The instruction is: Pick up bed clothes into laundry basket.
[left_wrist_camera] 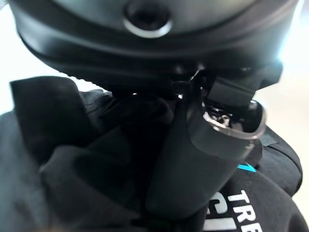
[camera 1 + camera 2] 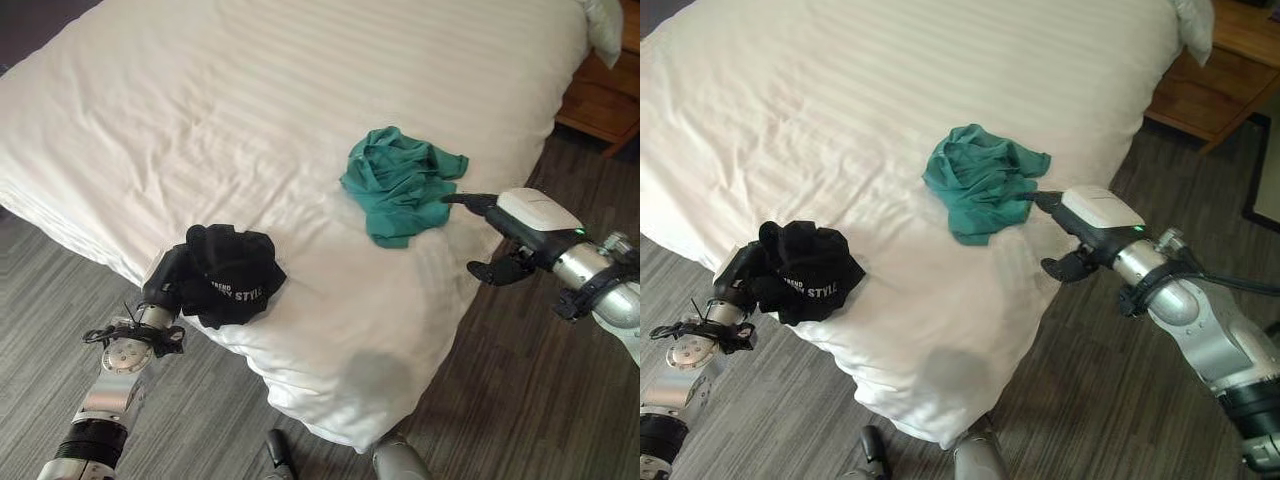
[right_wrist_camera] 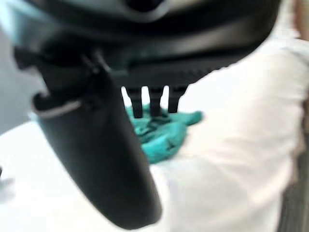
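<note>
Low on the left of the frame, the left hand point(image 2: 168, 285) is clenched round a bunched black garment point(image 2: 232, 274) at the near edge of the white bed point(image 2: 200, 110). At centre right, a crumpled green garment point(image 2: 402, 181) lies on the bed. The right hand point(image 2: 520, 225) reaches in from the right with fingers straight, their tips at the green garment's edge.

1. Both eye views look down from above the near corner of the bed point(image 2: 300, 120), and share the green garment point(image 2: 403, 183) and black garment point(image 2: 810, 270).
2. The left wrist view sits very close against the black garment.
3. The right wrist view faces along its hand point(image 3: 101, 150) across the bed toward the green garment.
</note>
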Motion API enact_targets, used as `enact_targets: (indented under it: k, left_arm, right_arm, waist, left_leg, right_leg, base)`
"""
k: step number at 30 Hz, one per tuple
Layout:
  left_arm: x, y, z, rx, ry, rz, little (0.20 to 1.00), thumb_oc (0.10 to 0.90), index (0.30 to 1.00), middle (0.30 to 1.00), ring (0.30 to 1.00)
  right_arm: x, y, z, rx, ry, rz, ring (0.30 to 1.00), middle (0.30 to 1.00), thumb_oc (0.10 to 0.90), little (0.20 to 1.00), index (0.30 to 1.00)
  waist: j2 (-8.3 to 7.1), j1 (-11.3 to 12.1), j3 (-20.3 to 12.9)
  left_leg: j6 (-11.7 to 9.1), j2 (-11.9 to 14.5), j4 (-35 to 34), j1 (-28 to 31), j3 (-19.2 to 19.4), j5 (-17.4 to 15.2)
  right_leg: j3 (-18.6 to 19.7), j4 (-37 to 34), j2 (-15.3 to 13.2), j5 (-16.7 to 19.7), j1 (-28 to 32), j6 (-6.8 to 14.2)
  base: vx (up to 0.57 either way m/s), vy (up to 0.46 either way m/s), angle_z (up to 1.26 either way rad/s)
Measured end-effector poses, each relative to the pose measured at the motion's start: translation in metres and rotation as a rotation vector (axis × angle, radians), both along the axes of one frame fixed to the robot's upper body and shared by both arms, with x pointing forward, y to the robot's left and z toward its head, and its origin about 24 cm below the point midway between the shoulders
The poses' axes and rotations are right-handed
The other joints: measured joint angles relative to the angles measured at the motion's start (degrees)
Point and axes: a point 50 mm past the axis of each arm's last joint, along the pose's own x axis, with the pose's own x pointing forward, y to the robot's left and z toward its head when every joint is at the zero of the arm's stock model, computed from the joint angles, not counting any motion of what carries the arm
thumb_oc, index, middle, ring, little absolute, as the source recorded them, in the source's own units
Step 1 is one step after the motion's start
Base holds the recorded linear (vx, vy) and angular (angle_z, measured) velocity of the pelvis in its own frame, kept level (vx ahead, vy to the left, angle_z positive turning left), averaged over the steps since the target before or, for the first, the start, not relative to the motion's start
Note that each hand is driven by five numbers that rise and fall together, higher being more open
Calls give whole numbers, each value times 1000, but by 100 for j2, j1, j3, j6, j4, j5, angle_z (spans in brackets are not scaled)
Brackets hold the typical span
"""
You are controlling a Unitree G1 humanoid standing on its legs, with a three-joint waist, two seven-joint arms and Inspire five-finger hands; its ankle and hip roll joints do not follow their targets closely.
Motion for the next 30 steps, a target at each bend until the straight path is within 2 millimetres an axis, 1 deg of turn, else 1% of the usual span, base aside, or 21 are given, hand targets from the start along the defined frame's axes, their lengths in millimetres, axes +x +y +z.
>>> enact_targets:
  k: [1,2,3,4,5,6,7,9,12,16,19,22,23,25,27,30]
  left_arm:
    - [1,-1,3,2,-5,-6,300,400,300,300,300]
    - [1,-3,5,1,-17,-16,300,400,300,300,300]
    - [1,-4,8,2,-27,-19,300,400,300,300,300]
    - [1,-4,8,2,-27,-20,300,400,300,300,300]
    - [1,-4,7,3,-23,-19,300,400,300,300,300]
    - [-1,-3,4,1,-14,-12,300,400,300,300,300]
    - [-1,-3,3,-1,-9,-11,300,400,300,300,300]
    - [-7,2,-3,2,14,7,300,400,300,300,300]
    - [-11,6,-11,0,55,30,300,400,300,300,300]
    - [-16,8,-21,-9,94,44,300,400,300,300,300]
    - [-16,9,-24,-11,105,50,300,400,300,300,300]
    - [-16,8,-26,-20,110,46,300,400,300,300,300]
    - [-16,9,-31,-30,127,55,300,400,300,300,300]
    - [-17,11,-36,-32,149,64,300,400,300,300,300]
    - [-20,10,-42,-45,167,64,300,400,300,300,300]
    - [-23,9,-54,-67,205,81,300,400,300,300,300]
  right_arm:
    - [7,10,7,-166,-18,26,900,900,800,900,900]
    - [10,15,15,-293,-29,50,900,900,800,900,900]
    - [14,20,21,-354,-51,60,900,900,800,900,900]
    - [16,23,24,-383,-61,64,900,900,800,900,900]
    - [20,28,29,-431,-79,71,900,900,800,900,900]
    - [29,36,36,-497,-98,81,900,900,800,900,900]
    - [31,38,39,-527,-103,81,900,900,800,900,900]
    - [36,45,49,-566,-145,81,900,900,800,900,900]
    - [45,45,61,-602,-183,39,900,900,800,900,900]
    - [50,45,78,-663,-236,-12,900,900,800,900,900]
    - [53,56,86,-682,-273,5,900,900,800,900,900]
    - [54,62,84,-712,-267,31,900,900,800,900,900]
    - [55,63,81,-729,-255,41,900,900,800,900,900]
    - [56,63,78,-733,-245,48,900,900,800,900,900]
    - [58,58,75,-738,-225,32,900,900,800,900,900]
    - [57,60,75,-738,-227,44,900,900,800,900,900]
  waist:
    - [25,67,-1]
    - [61,134,-1]
    - [70,219,3]
    - [79,224,5]
    - [113,297,10]
    - [167,347,11]
    - [185,357,4]
    - [274,392,-16]
    - [360,386,-47]
    - [475,358,-85]
    - [585,349,-114]
    - [677,347,-175]
    - [719,346,-204]
    - [738,344,-216]
    - [755,350,-220]
    - [780,335,-223]
  left_leg:
    - [8,-8,1,50,-12,6]
    - [11,-9,1,60,-47,8]
    - [12,-1,1,80,-59,8]
    - [12,-1,1,87,-64,8]
    - [13,-2,1,94,-80,7]
    - [17,-9,0,105,-91,4]
    - [20,-16,0,106,-94,2]
    - [23,-19,0,112,-134,1]
    - [31,-41,0,126,-147,-3]
    - [57,-83,1,172,-147,-7]
    - [68,-89,1,176,-147,-4]
    - [70,-83,1,176,-155,-2]
    - [70,-83,1,186,-158,-2]
    - [70,-82,1,194,-163,-2]
    - [70,-88,0,199,-178,-2]
    - [71,-98,0,200,-218,-3]
  right_leg:
    - [-4,1,-8,-7,55,8]
    - [-22,-1,-12,-19,86,21]
    - [-27,-1,-5,-26,110,29]
    - [-24,-1,-4,-26,117,28]
    - [-31,-1,-8,-32,132,33]
    - [-37,-2,-18,-39,154,43]
    - [-30,-2,-23,-44,156,50]
    - [-84,-3,-40,-62,189,70]
    - [-128,-2,-72,-65,221,67]
    - [-154,-4,-117,-87,279,91]
    - [-156,-2,-121,-89,283,91]
    - [-167,-2,-115,-98,294,91]
    - [-168,-2,-115,-112,311,97]
    - [-171,-2,-114,-142,323,106]
    - [-181,-2,-122,-150,337,117]
    - [-196,-2,-136,-153,347,120]
  base:
    - [-11,-57,8]
    - [12,-55,9]
    - [11,-40,8]
    - [19,-53,5]
    - [17,-42,6]
    - [27,-68,6]
    - [24,-54,8]
    - [21,-42,9]
    - [23,-45,6]
    - [7,-30,3]
    - [0,-23,0]
    - [9,-6,1]
    - [12,-5,4]
    - [0,0,0]
    - [4,-2,2]
    - [1,-1,1]
